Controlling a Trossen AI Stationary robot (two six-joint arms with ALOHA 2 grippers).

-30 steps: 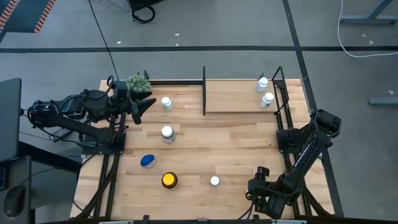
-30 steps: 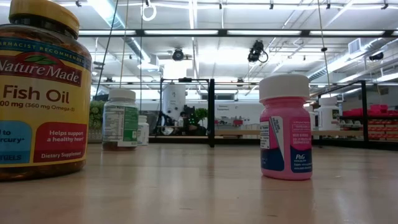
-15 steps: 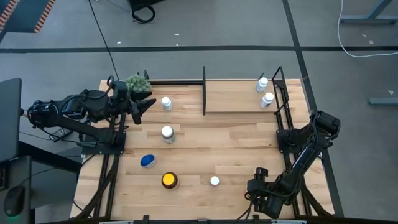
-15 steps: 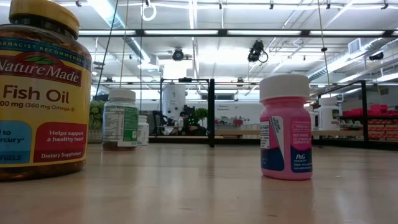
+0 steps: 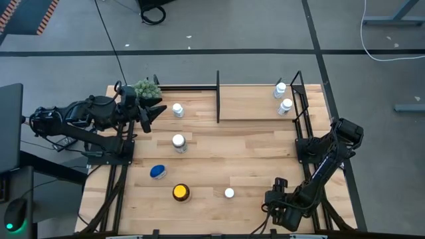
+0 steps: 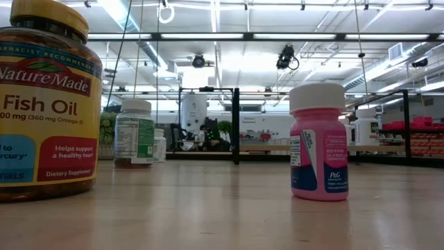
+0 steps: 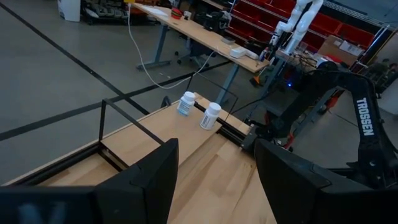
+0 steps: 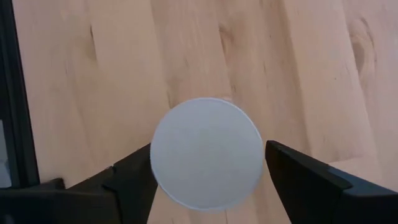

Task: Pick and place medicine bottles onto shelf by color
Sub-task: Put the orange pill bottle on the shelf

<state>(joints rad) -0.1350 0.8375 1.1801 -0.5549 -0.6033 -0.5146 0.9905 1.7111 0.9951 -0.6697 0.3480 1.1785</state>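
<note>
My left gripper [image 5: 151, 113] is open and empty beside the green plant ball [image 5: 147, 87] at the table's far left, its fingers level and pointing toward the right edge. It also shows in the left wrist view [image 7: 214, 186]. My right gripper [image 8: 208, 154] points down at the near right, open, with one finger on each side of a white bottle cap [image 8: 206, 152]. The right arm [image 5: 292, 199] hides that bottle from above. Two white bottles [image 5: 283, 97] stand on the shelf [image 5: 255, 106]. Other bottles stand on the table: two white-capped [image 5: 178, 126], a blue-lidded one [image 5: 157, 171], an amber fish-oil one [image 5: 180, 192] and a pink one [image 6: 318, 142]. My right gripper's fingers [image 8: 134, 171] stand close on either side of the white cap, coming from above and pointing down. I cannot tell whether they touch it.
A black upright divider [image 5: 218, 97] stands at the shelf's left end, and black rods [image 5: 297, 99] frame its right end. Bare planks [image 5: 252, 159] lie in the middle of the table.
</note>
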